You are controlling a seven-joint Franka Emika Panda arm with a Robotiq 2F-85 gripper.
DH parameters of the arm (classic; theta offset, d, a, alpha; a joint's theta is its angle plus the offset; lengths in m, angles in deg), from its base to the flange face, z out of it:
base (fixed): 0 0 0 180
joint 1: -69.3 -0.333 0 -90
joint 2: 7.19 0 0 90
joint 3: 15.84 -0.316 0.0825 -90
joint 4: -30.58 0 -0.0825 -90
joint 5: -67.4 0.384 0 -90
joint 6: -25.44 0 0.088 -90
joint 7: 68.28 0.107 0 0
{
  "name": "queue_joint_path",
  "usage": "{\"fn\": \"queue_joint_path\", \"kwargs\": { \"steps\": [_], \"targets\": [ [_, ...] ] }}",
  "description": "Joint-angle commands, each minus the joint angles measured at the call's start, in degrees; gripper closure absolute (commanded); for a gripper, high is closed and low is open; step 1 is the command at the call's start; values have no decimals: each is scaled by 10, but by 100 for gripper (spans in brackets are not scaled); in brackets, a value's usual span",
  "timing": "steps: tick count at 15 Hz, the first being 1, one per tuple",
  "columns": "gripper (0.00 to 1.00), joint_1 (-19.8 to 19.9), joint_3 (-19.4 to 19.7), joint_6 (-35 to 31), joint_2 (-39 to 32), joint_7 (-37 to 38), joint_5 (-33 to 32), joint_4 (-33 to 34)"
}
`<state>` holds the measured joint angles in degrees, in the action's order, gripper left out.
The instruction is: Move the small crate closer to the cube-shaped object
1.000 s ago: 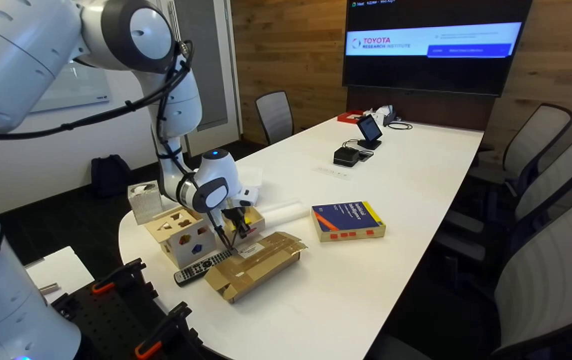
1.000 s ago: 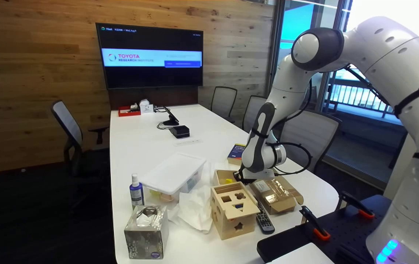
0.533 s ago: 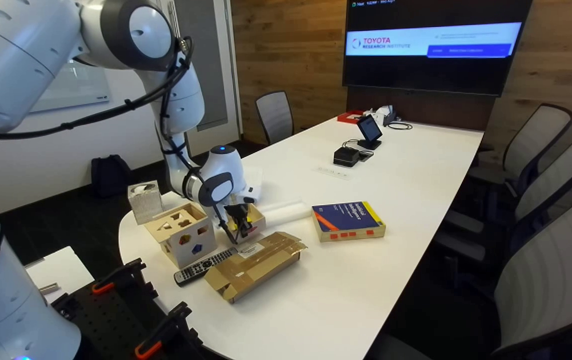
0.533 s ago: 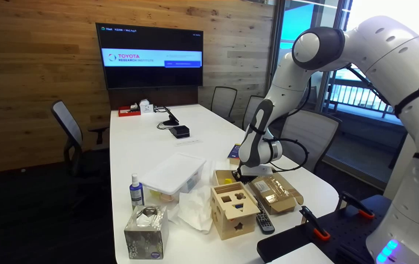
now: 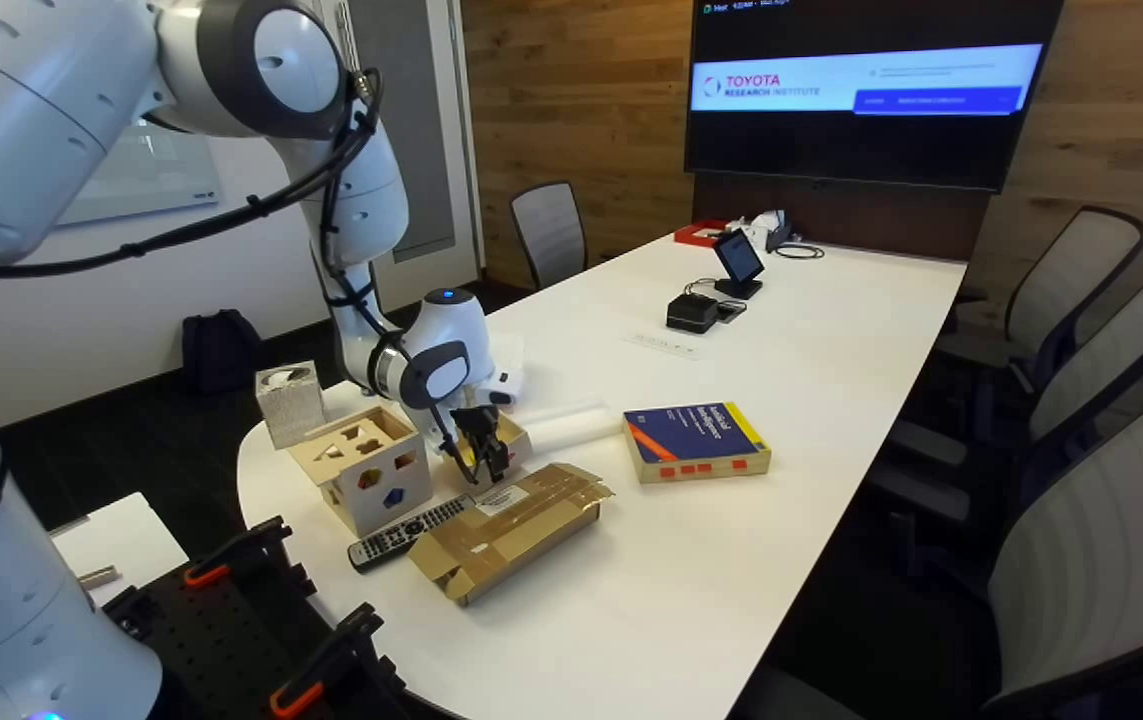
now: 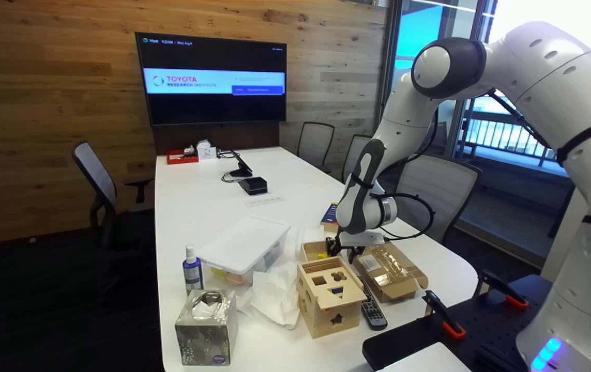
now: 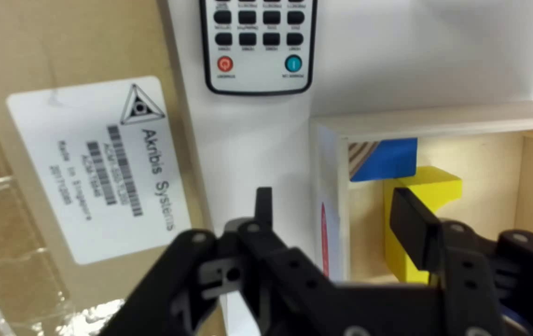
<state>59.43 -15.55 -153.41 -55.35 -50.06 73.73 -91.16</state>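
Note:
The small crate is an open wooden box (image 6: 312,250) just behind the cube-shaped object (image 6: 321,321), which is pale wood with shaped holes. Both exterior views show the crate (image 5: 517,452) close to the cube (image 5: 413,490), with my gripper (image 5: 491,455) partly covering it. Blue and yellow blocks (image 7: 429,186) lie inside the crate (image 7: 434,120) in the wrist view. My gripper (image 7: 336,210) is open over one crate wall: one finger lies outside it, the other over the inside. Nothing is gripped; I cannot tell whether a finger touches the wall. The wrist view does not include the cube.
A cardboard box (image 5: 526,530) with a label and a remote control (image 7: 259,79) lie beside the crate and cube. A thick blue book (image 5: 696,435) lies farther off. Near the cube stand a tissue box (image 6: 205,333), crumpled paper (image 6: 274,297) and a lidded plastic bin (image 6: 246,243).
My gripper has barely moved and is still over the crate. Its fingers, together before, have spread apart. The crate and cube show no visible shift.

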Motion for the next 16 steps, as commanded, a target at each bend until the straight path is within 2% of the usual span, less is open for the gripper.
{"fn": "queue_joint_path", "kwargs": {
  "steps": [1, 11, 16],
  "targets": [
    [0, -40, 25, 14, 47, -7, 12, -23],
    [0, -171, 121, 58, 240, 7, -25, -121],
    [0, -177, 119, 90, 289, 19, -75, -136]
  ]
}}
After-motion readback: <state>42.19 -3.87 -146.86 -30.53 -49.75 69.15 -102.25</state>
